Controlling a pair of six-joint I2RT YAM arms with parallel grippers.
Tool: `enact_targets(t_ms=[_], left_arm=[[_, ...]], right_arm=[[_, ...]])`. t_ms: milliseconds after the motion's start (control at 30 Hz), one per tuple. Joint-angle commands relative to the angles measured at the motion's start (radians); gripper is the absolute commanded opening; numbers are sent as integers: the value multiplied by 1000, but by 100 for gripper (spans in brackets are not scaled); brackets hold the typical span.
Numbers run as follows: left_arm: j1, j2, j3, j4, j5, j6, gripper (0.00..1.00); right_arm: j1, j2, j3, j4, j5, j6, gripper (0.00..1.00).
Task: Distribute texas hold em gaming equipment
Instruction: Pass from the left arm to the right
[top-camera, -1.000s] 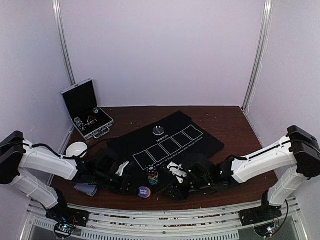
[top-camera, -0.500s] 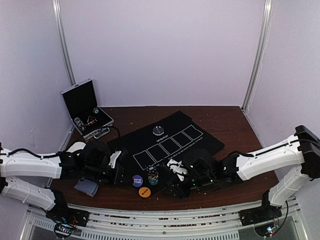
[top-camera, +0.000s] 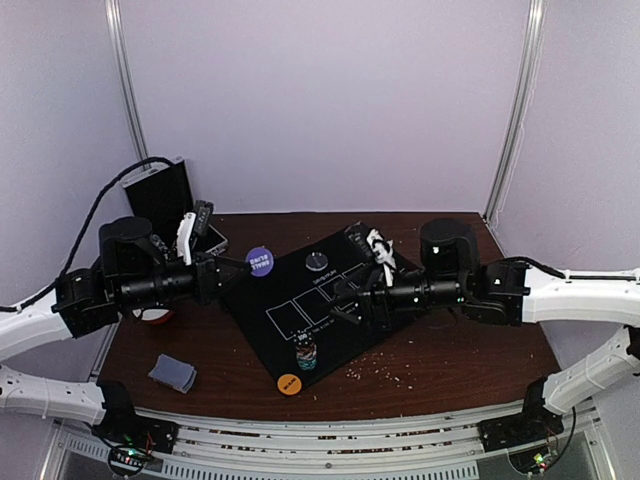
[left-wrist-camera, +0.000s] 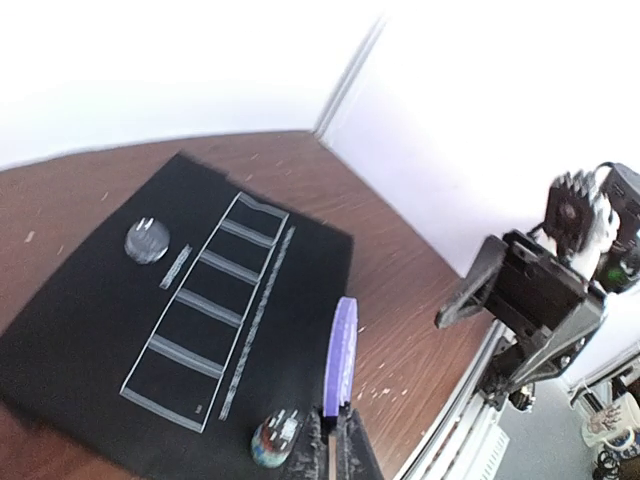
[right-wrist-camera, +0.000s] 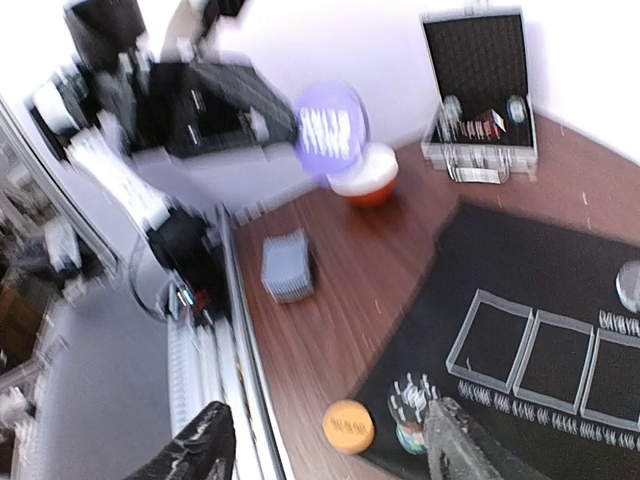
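Note:
My left gripper (top-camera: 243, 267) is raised over the table's left side and shut on a purple disc (top-camera: 259, 262). In the left wrist view the purple disc (left-wrist-camera: 341, 350) stands edge-on in my left gripper (left-wrist-camera: 337, 425). My right gripper (top-camera: 345, 300) hovers open and empty above the black mat (top-camera: 340, 330). In its own view my right gripper (right-wrist-camera: 325, 455) shows spread fingers (right-wrist-camera: 195, 450). An orange disc (top-camera: 289, 384) lies by the mat's near corner. A chip stack (top-camera: 306, 354) stands on the mat. A clear disc (top-camera: 317, 261) lies at the mat's far side. A grey-blue card deck (top-camera: 172, 373) lies front left.
A silver case (top-camera: 160, 190) stands open at the back left, partly behind my left arm. A red-and-white bowl (right-wrist-camera: 365, 180) sits near the left edge. The mat carries a row of white-outlined boxes (left-wrist-camera: 200, 305). Metal rails run along the near table edge (top-camera: 320, 440).
Both arms have risen from low over the near table. The left gripper lifted the purple disc up and back to the left. The orange disc stayed near the mat's front corner.

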Motion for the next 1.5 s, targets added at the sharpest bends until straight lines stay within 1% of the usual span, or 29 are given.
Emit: enact_targets(t_ms=[0,100,133,200,300,467,600,633,733,900,933,1100,1133,1167,1200,1233,1267,1300,1400,1467], left_arm=[[1,113,78,166,168,100,0],[-7,145,112,236,252,123,0],[-8,151,115,255,267,132,0],[-9,164,121,270,272,140,0],[-10,183,126,277,286,140,0],[-12,190,118,293,295,140,0],[-13,190,113,303,290,134,0],[-12,192,111,303,290,133,0],[-12,190,106,308,289,131,0],[-12,197,106,311,291,129,0],[-12,198,106,310,290,130,0],[-12,200,95,304,251,126,0],[-12,203,94,291,231,126,10],[-12,205,94,274,195,121,35],[-12,207,95,239,127,116,54],[-12,207,94,206,77,113,67],[-12,209,93,177,27,113,74],[-12,213,94,145,-12,118,78],[-12,233,102,53,-75,135,83],[-12,244,91,25,-100,129,86]], right_arm=[[-65,-5,34,282,-171,166,70],[-128,35,54,412,-233,318,70],[-140,47,55,452,-237,346,69],[-144,70,73,482,-246,354,69],[-144,112,109,474,-264,357,68],[-143,161,141,459,-292,353,61],[-142,176,142,431,-312,337,49],[-143,178,139,433,-317,337,43],[-141,184,132,435,-332,339,29],[-141,179,117,456,-352,341,3],[-143,177,114,458,-351,341,0],[-153,157,104,442,-352,329,0],[-164,150,96,442,-348,335,0],[-181,143,87,435,-340,342,0],[-204,134,81,408,-326,347,0],[-234,122,72,374,-308,349,0],[-266,110,62,336,-287,345,0],[-305,96,46,295,-267,339,0],[-420,49,8,148,-181,302,0],[-508,33,-11,39,-110,286,0]])
